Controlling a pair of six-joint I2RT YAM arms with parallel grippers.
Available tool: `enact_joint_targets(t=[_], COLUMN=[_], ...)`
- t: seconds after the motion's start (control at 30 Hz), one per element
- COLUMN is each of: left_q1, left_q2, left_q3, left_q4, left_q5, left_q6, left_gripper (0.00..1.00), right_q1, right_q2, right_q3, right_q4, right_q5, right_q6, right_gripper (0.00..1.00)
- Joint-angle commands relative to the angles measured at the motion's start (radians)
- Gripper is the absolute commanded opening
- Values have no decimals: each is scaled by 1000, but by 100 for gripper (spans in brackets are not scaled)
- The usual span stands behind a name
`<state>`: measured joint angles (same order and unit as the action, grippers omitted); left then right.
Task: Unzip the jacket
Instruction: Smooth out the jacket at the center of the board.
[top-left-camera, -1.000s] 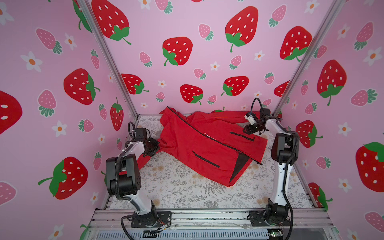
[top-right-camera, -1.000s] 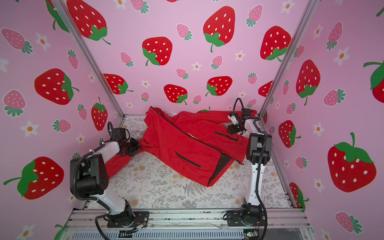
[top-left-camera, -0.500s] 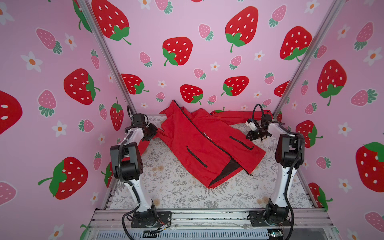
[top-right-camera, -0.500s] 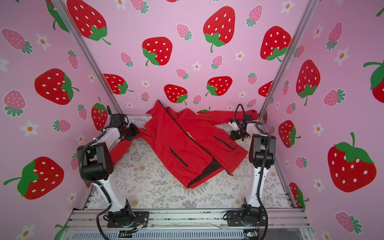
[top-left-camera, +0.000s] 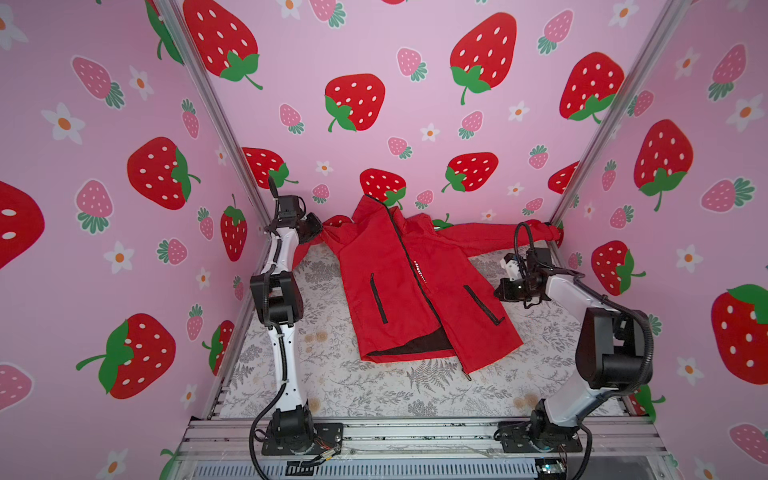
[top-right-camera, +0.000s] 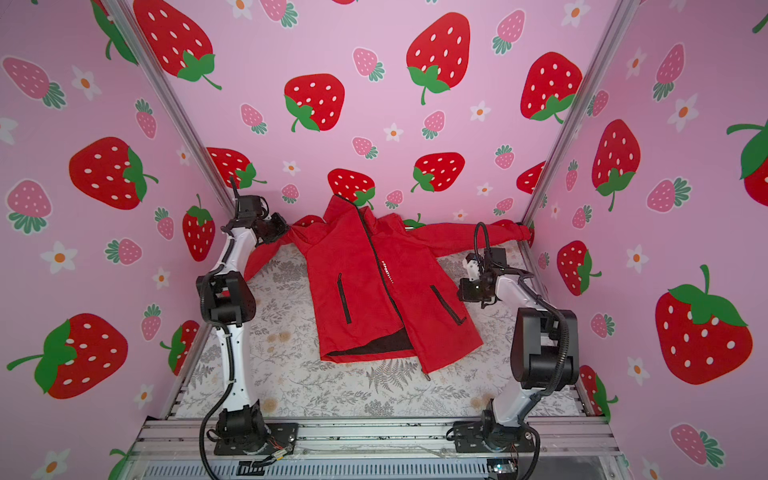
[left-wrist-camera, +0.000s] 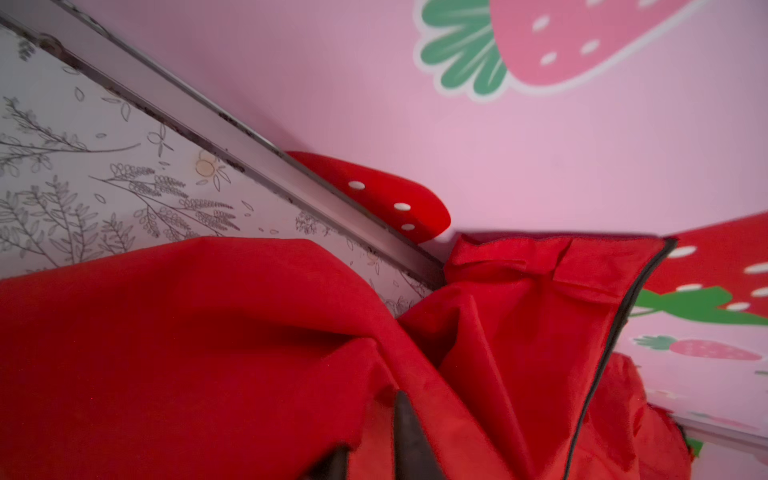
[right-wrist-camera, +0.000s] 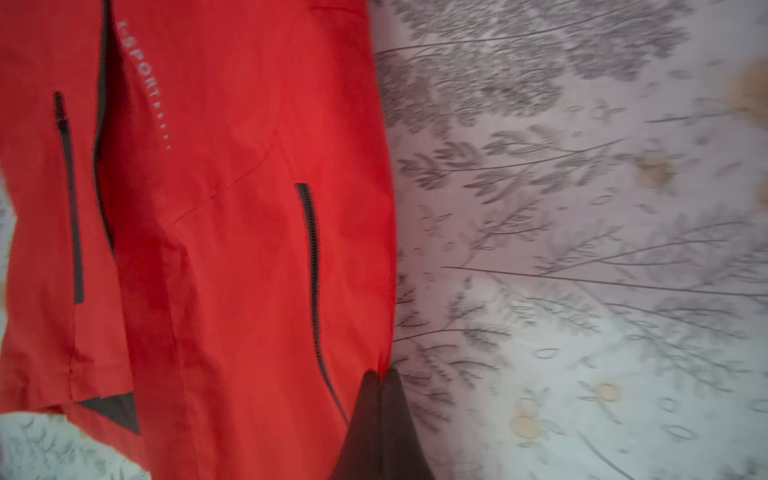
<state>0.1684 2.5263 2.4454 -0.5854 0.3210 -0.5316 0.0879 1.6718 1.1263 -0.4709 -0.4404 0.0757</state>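
1. Since the earlier frame the jacket (top-left-camera: 386, 286) has swung round. It now lies straight on the table (top-left-camera: 374, 395), with its collar against the back wall.
2. The left gripper (top-left-camera: 318, 229) stands part-open around shoulder cloth. The right gripper (right-wrist-camera: 380, 374) is closed, pinching the side edge.
3. The fabric looks soft, light and likely to bunch, so take hold at the collar and the front zipper (top-left-camera: 409, 266) pull.

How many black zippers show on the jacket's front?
3. Front zipper down the middle of the jacket; left pocket zipper toward the left arm; right pocket zipper toward the right arm. Back unseen.
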Motion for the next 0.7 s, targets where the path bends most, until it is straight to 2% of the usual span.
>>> enact_joint_targets(t=[0.0, 0.07, 0.13, 0.33, 0.43, 0.53, 0.67], left_q1=[52, 78, 88, 71, 55, 21, -47], left_q2=[-77, -195, -311, -641, -778, -868, -909], left_q3=[-37, -228, -381, -870, -1088, -1226, -1346], left_q4=[-99, -18, 18, 53, 86, 82, 53], left_q5=[-18, 32, 59, 152, 199, 236, 176], left_q6=[5, -2, 10, 6, -7, -4, -13], left_gripper=[58, 65, 68, 75, 76, 76, 76], right_q1=[12, 30, 54, 85, 84, 82, 69], right_q2=[-31, -26, -9, -25, -33, -27, -42], right_q3=[3, 24, 54, 59, 69, 85, 73], right_q4=[-8, -31, -71, -21, -5, -8, -2], right_q5=[-116, -166, -186, -95, -72, -49, -4], right_q6=[4, -20, -46, 41, 66, 69, 118], right_gripper=[0, 0, 0, 0, 0, 0, 0])
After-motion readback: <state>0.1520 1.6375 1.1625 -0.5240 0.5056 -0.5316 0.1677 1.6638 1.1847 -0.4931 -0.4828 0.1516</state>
